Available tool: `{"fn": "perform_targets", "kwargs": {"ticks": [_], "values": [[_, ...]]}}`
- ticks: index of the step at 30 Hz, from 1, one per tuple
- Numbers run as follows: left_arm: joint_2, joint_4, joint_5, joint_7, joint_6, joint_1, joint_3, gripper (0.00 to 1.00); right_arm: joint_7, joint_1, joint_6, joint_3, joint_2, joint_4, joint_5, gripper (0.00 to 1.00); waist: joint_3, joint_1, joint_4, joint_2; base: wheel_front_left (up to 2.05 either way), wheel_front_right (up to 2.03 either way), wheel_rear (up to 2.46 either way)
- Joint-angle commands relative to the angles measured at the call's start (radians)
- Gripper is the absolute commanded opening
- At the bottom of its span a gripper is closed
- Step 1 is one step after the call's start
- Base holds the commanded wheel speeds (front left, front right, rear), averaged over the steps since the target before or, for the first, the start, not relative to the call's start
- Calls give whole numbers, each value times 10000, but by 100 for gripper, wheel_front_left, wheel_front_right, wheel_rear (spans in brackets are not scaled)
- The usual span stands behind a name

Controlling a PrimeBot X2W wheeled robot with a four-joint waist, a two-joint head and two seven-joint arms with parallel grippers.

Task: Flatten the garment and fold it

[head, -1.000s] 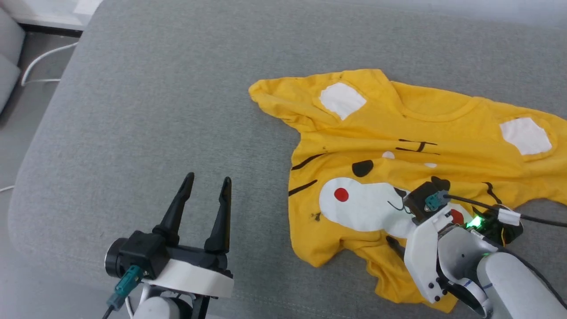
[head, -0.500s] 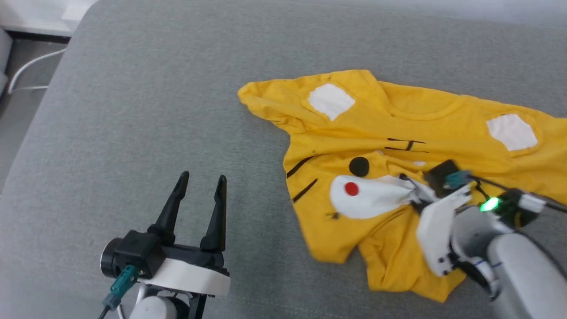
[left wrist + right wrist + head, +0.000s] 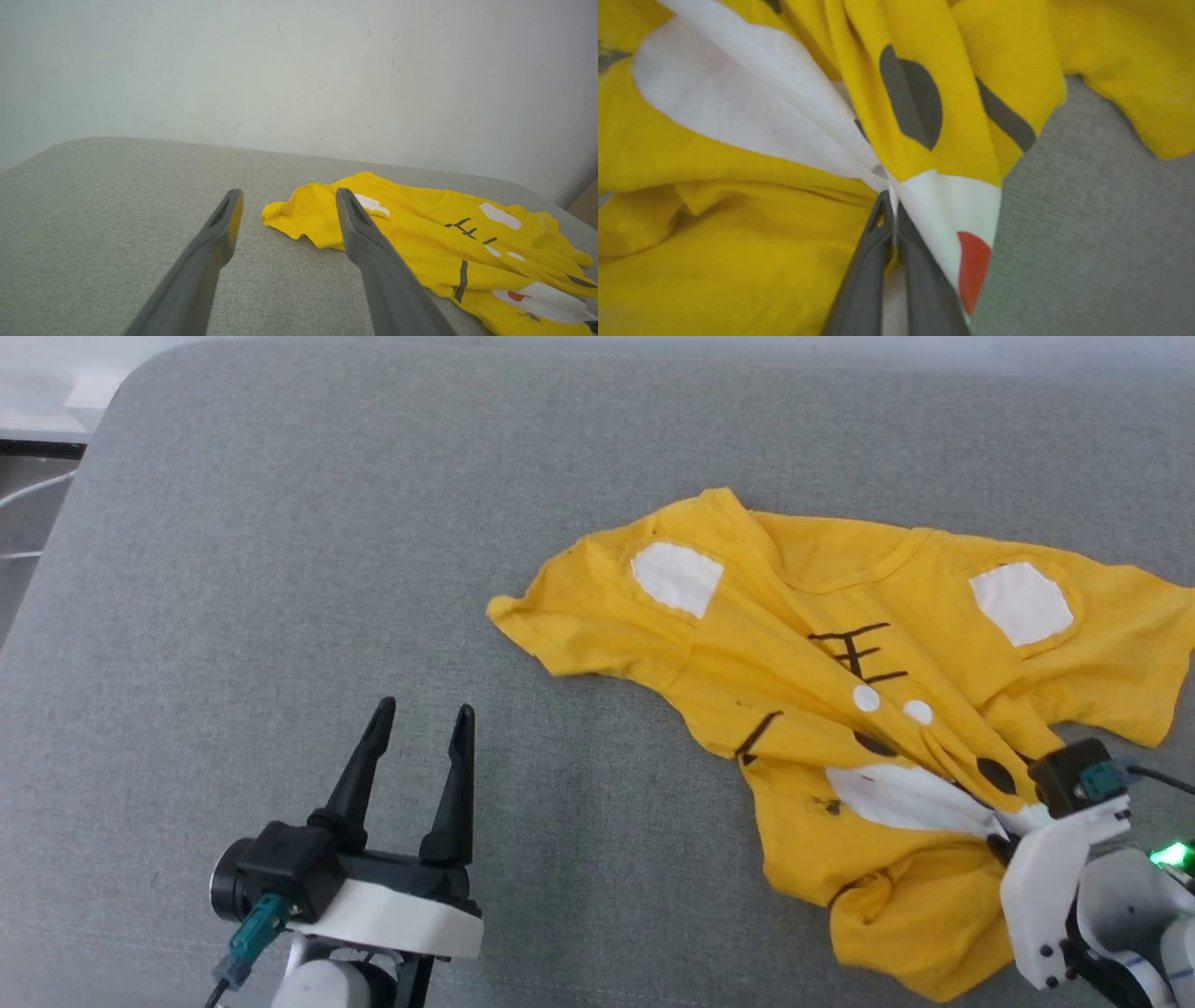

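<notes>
The garment (image 3: 822,644), a bright yellow T-shirt with a tiger face print, lies crumpled at the right of the grey cushion. My right gripper (image 3: 1004,831) is shut on a pinch of its white muzzle print, and the cloth fans out from the closed fingertips (image 3: 891,205) in the right wrist view. The garment (image 3: 738,261) bunches in folds around that pinch. My left gripper (image 3: 420,733) stands open over bare cushion at the lower left, well apart from the shirt. Along its fingers the garment (image 3: 420,233) lies ahead and to the right of my left gripper (image 3: 289,203).
The grey cushion (image 3: 327,523) stretches wide to the left and behind the shirt. Its left edge drops to a floor with a white cable (image 3: 28,495). A pale wall (image 3: 299,70) rises behind the cushion in the left wrist view.
My right gripper has closed on the shirt's muzzle print and dragged it toward the lower right, bunching the cloth. The head camera has shifted. My left gripper has stayed put.
</notes>
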Motion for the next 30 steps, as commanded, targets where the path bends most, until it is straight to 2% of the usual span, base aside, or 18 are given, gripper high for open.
{"fn": "perform_targets", "kwargs": {"ticks": [1,2,3,4,5,10,12,15,19,24,30], "values": [[-50,2,-59,-47,18,29,62,100,137,406,-23,-150,65,54,-38,0,9,0,-16,-1,0,0,0],[-50,3,-52,-47,13,37,77,100,135,506,-23,-206,107,20,-64,0,11,0,-27,-1,0,0,0],[-50,16,-39,-47,7,50,87,100,94,570,-23,-253,154,-17,-104,9,10,0,-39,-1,0,0,0],[-49,26,-28,-47,2,61,101,100,-15,592,-23,-333,247,-59,-144,43,9,0,-56,-1,0,0,0],[-48,33,-20,-47,-3,64,117,100,-143,585,-23,-398,349,-102,-199,100,9,0,-72,-1,0,0,0],[-34,83,25,-47,16,41,202,100,-948,347,-23,-574,929,-610,-216,100,-23,0,-173,-1,0,0,0],[-22,57,47,-47,38,18,226,100,-1534,241,-23,-920,1351,-1005,-165,100,-50,0,-213,-1,0,0,0],[-16,-49,52,-47,44,15,265,100,-2776,207,-23,-1652,2202,-1739,-236,100,-100,0,-279,-1,0,0,0],[-18,-238,50,-47,37,114,294,100,-4951,423,-23,-2792,3183,-2589,-688,100,-186,0,-398,-1,0,0,0],[-25,-487,26,-47,25,318,358,100,-6912,1127,-23,-3152,3436,-2725,-504,100,-219,0,-635,-1,0,0,0],[-33,-868,88,-47,78,646,599,100,-9040,1829,-23,-2705,3444,-2187,62,100,-295,0,-1001,-1,0,0,0]]}}
